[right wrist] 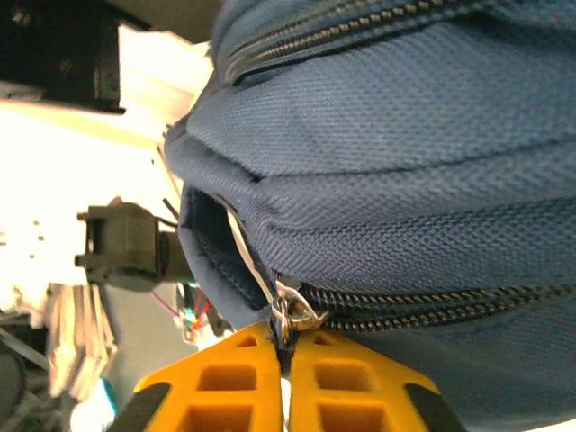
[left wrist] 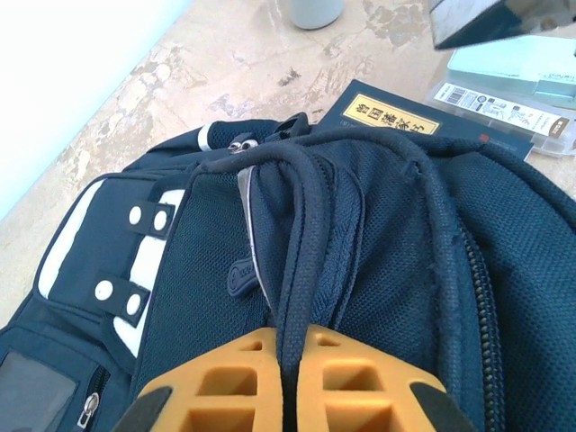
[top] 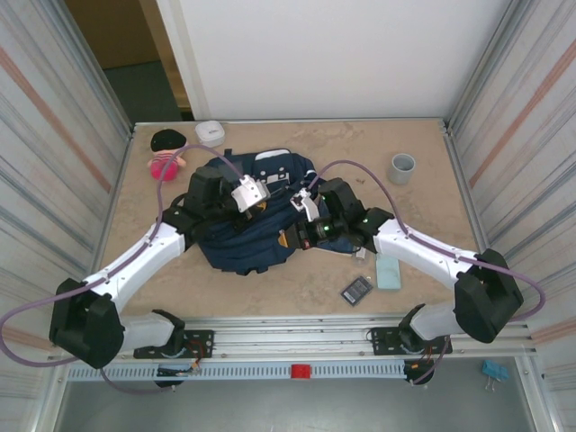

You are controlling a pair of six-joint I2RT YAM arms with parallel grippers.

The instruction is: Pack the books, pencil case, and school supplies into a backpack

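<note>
Right gripper: fingers pressed together on the zip pull. It is a small metal tab and probably slick, so you should tug in line with the teeth or it may slip out. Left gripper: pinching the piped fabric edge of the backpack, beside its zip opening.

Backpack: lies mid-table between both arms. Judged to be soft, limp cloth and mesh that will fold and drag rather than keep its shape. Use the piped edge as your anchor while the zip runs. Take hold at the piped edge, straps or pull, not the panels. No brand is legible on it.

Book: just beyond the backpack, thin, likely stiff. Its yellow label carries East Asian characters I cannot read reliably.

Bar: at the book's edge; whether on it or beside it, cannot tell. It has a barcode and fine print, too small to read.

Pencil case and calculator: side by side near the right arm.
</note>
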